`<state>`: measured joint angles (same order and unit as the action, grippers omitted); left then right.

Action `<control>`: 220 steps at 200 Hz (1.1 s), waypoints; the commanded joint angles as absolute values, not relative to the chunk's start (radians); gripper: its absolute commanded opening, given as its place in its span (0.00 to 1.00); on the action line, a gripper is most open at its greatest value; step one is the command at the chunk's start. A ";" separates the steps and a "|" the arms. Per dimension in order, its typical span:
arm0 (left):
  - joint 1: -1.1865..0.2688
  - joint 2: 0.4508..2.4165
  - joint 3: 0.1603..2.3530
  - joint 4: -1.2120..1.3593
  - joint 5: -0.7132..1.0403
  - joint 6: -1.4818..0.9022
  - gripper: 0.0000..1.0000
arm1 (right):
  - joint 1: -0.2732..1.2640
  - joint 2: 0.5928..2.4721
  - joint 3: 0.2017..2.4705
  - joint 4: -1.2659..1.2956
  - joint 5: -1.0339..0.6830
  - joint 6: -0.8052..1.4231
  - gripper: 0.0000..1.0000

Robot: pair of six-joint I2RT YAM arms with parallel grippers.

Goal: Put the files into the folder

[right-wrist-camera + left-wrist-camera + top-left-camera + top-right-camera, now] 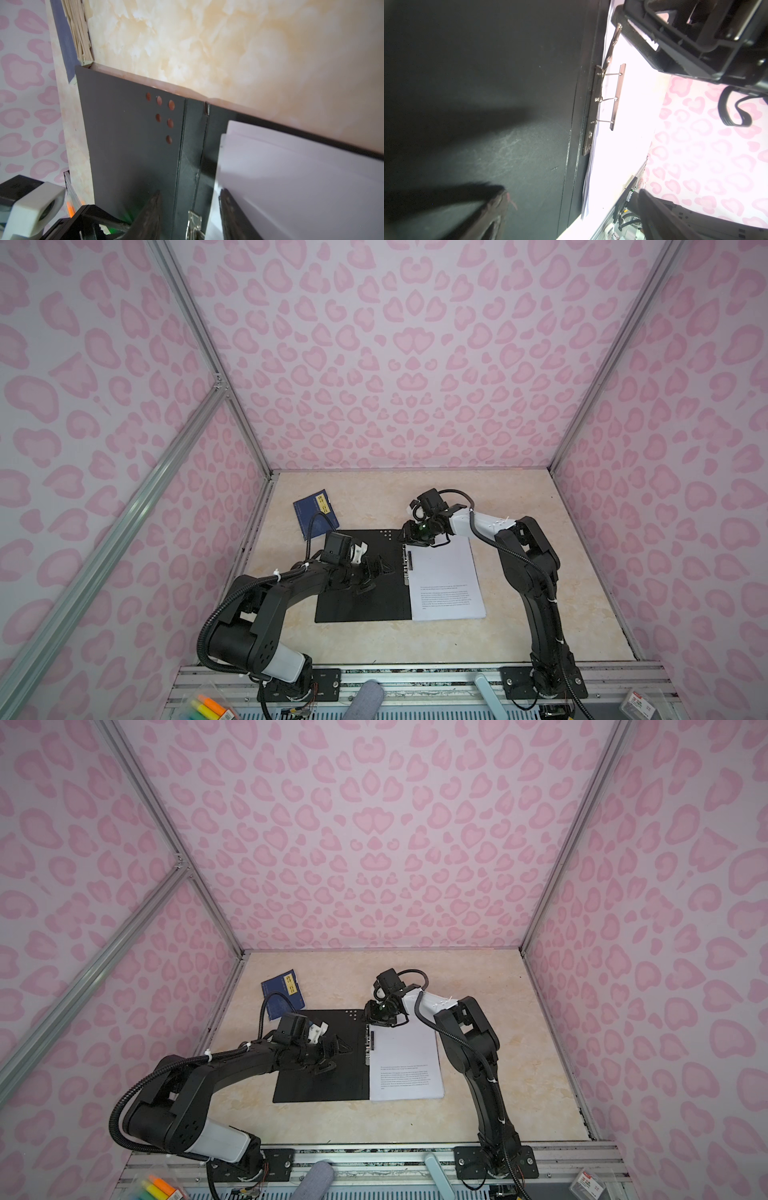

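**A:** Top views first. Where do the task's things lie?

**B:** In both top views the folder (357, 605) lies open, black inside up, in the middle of the worktop (415, 643). The files (405, 1052) rest on its 3 o'clock half. Their edge runs beside the metal clip (406, 568) on the spine.

**A:** And the jaws?

**B:** The left jaws hang over the bare 9 o'clock half, spread wide and holding nothing, apart from the files. The right jaws sit at the clip's 12 o'clock end, over the files' far corner. A blue booklet (313, 516) lies at 11 o'clock from the folder (a cable crosses part of it).

**A:** Left wrist view?

**B:** The folder (488, 83) panel fills most of it. One of the left fingers (496, 203) is low over the panel, with its shadow just beside. Three thin wires join the bar of the clip (617, 95) to its base, and the bar lies over the edge of the files (623, 155). The lever slants towards the right arm; whether they touch, I cannot tell.

**A:** Right wrist view?

**B:** The right jaws stand apart, clamped on nothing, astride the spine. One finger is over the black folder (124, 145) and the other over the edge of the files (301, 187). The lever of the clip (194, 222) is between them. The booklet (64, 37) sits just beside the folder's far corner.
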<state>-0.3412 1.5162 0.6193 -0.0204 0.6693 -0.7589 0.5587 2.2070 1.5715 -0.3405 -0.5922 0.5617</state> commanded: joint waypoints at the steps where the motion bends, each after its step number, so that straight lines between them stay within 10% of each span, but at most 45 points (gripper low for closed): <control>1: -0.341 1.529 0.609 -0.080 0.614 -0.745 0.98 | 0.561 2.234 1.578 -0.347 -0.615 0.560 0.48; 158: -0.332 1.462 0.609 -0.045 0.586 -0.825 0.98 | 0.599 2.006 1.375 -0.202 -0.809 0.633 0.47; 220: -0.340 1.439 0.753 -0.225 0.490 -0.716 0.93 | 0.676 1.665 1.112 -0.239 -0.463 0.776 0.41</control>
<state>-0.3332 1.4208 0.6819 -0.1200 0.5602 -0.7891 0.6659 1.7439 1.1397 -0.2272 -0.6617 0.6952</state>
